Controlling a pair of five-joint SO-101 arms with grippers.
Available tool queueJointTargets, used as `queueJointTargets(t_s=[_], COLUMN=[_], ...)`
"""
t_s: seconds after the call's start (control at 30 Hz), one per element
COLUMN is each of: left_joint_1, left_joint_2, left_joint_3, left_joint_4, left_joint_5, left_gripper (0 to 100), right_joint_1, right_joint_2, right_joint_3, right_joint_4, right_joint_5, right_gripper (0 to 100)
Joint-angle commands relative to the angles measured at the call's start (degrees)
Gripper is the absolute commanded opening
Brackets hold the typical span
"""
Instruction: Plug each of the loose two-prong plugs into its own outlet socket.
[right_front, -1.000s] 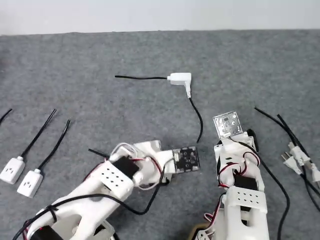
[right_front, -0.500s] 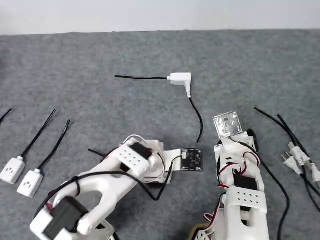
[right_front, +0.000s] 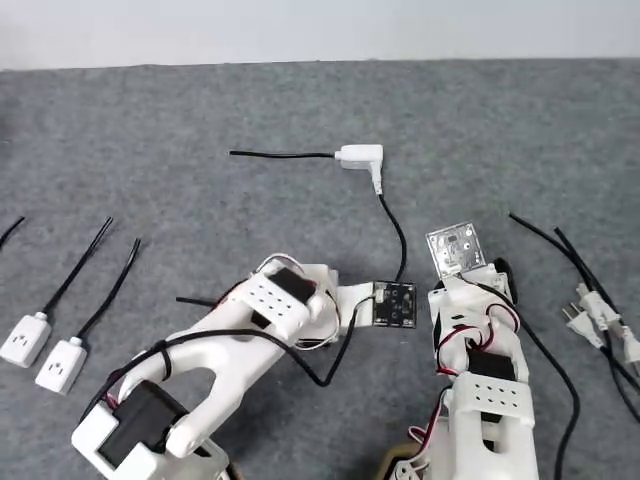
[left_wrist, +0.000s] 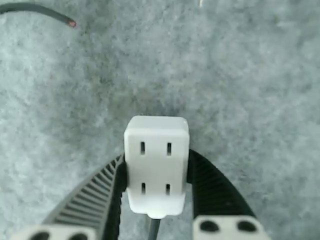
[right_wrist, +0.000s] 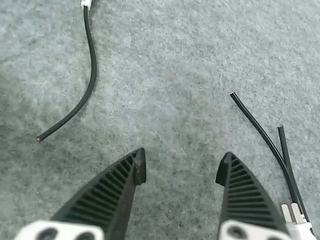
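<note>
My left gripper (left_wrist: 156, 161) is shut on a white outlet socket (left_wrist: 156, 165), its four slots facing the camera, just above the grey carpet. In the high view the left arm (right_front: 285, 300) reaches toward the middle of the table. My right gripper (right_wrist: 182, 165) stands open over bare carpet, nothing between its fingers. Loose white two-prong plugs (right_front: 592, 312) with black cords lie at the right edge, and one plug (right_wrist: 294, 215) lies beside the right gripper. Two more white sockets (right_front: 22, 340) (right_front: 60, 365) lie at the far left.
A white socket (right_front: 358, 155) with a plug (right_front: 375, 180) in it lies at the back centre, its black cord (right_front: 395, 235) trailing toward the arms. That cord's end (left_wrist: 70, 22) lies near the held socket. The right arm (right_front: 480, 350) stands beside the left one.
The left arm has swung to the right and stretched forward, bringing its wrist closer to the right arm. The right arm has not moved.
</note>
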Motion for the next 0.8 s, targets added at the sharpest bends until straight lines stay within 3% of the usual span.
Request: queueJointTargets(t_s=[0.0, 0.1, 0.43, 0.77], left_joint_1=[-0.88, -2.64, -2.29, 4.31], left_joint_2=[-0.18, 0.53, 0.62, 0.62], left_joint_3=[-7.08, -9.27, -2.68, 1.98], left_joint_4=[7.03, 7.03, -4.13, -4.57], left_joint_5=[-0.70, -0.79, -1.85, -1.67], left_gripper=[2, 2, 2, 2], right_joint_1=[0.57, 0.57, 0.57, 0.57], right_joint_2=[-0.31, -0.31, -0.31, -0.31], right_joint_3=[-0.35, -0.35, -0.35, -0.35], right_joint_4=[-1.45, -1.45, -1.45, -1.45], right_joint_5=[-0.35, -0.35, -0.35, -0.35], right_gripper=[23.3, 23.3, 23.3, 23.3])
